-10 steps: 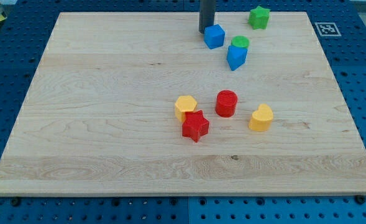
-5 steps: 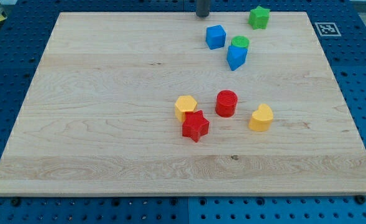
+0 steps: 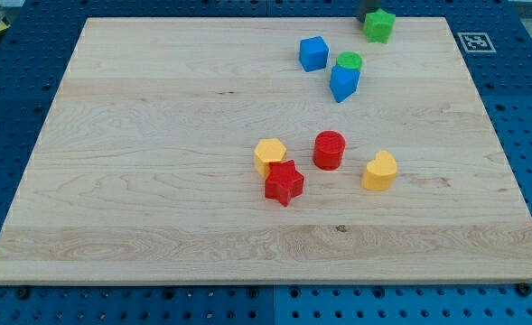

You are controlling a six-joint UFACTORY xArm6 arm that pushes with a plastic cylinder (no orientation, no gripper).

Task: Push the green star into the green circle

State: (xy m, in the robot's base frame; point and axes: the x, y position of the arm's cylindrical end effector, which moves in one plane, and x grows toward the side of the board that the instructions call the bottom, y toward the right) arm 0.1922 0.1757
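The green star (image 3: 378,25) sits near the board's top edge, right of centre. The green circle (image 3: 349,61) lies below and to its left, touching the top of a blue block (image 3: 343,83). My tip (image 3: 363,20) shows as a dark stub at the view's top edge, just left of the green star and apparently touching its upper left side. Most of the rod is out of view.
A blue cube (image 3: 312,53) sits left of the green circle. Near the board's middle are a yellow hexagon (image 3: 270,155), a red star (image 3: 284,182), a red cylinder (image 3: 329,150) and a yellow block (image 3: 380,171). A marker tag (image 3: 472,41) sits at the board's top right corner.
My tip has moved from beside the blue cube up to the board's top edge and then right, to the green star's left side. The blue cube and the green star have each moved slightly right.
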